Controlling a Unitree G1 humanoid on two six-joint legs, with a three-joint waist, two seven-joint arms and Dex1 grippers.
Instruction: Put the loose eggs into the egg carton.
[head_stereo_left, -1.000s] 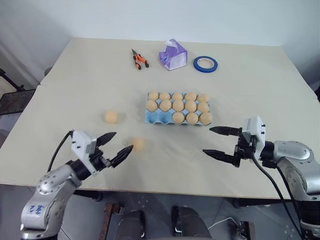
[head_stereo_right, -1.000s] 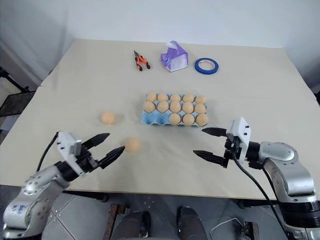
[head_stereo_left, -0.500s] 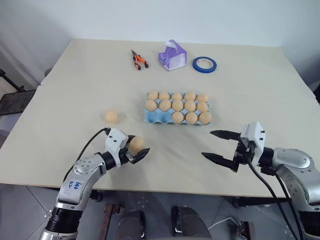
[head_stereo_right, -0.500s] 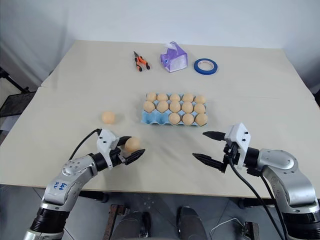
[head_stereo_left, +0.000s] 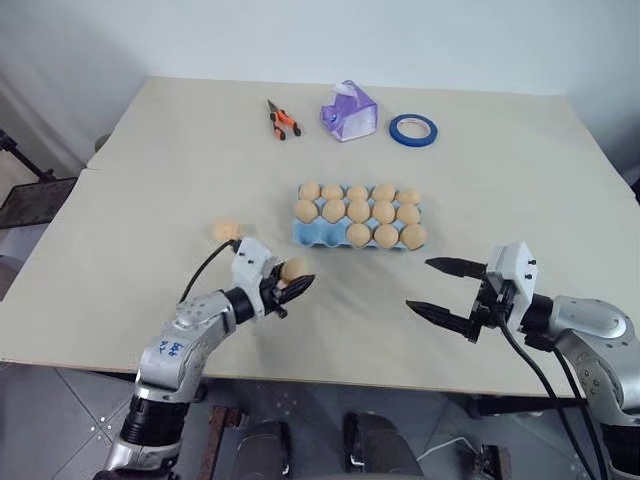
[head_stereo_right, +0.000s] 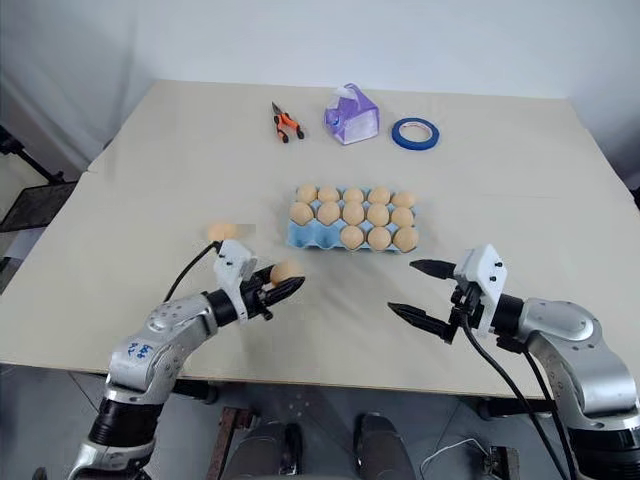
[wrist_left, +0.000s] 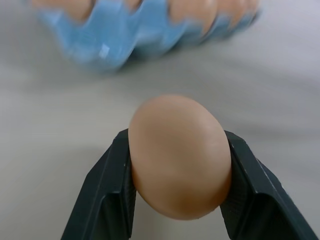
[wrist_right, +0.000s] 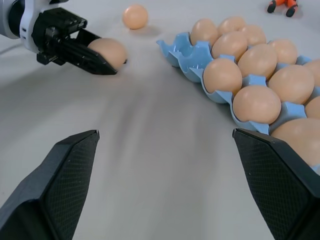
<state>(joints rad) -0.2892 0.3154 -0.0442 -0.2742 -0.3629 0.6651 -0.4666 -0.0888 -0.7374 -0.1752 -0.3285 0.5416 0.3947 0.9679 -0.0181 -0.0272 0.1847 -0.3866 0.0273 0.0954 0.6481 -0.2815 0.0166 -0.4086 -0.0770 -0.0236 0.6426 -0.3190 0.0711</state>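
A smooth tan oval egg (wrist_left: 179, 156) is clamped in the left hand (head_stereo_left: 284, 287), just short of the light blue moulded egg carton (head_stereo_left: 310, 233) on the beige worktop (head_stereo_left: 150, 180), while the right hand (head_stereo_left: 448, 290) is held wide open and empty.

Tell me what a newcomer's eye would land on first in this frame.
Likely the left gripper, its black fingers shut on a pale tan-orange egg near the table's front edge, left of the light blue moulded egg carton. That carton sits mid-table, nearly full, with two empty cups at its near left end. The right gripper hovers open to the carton's right, and another loose egg lies behind the left gripper.
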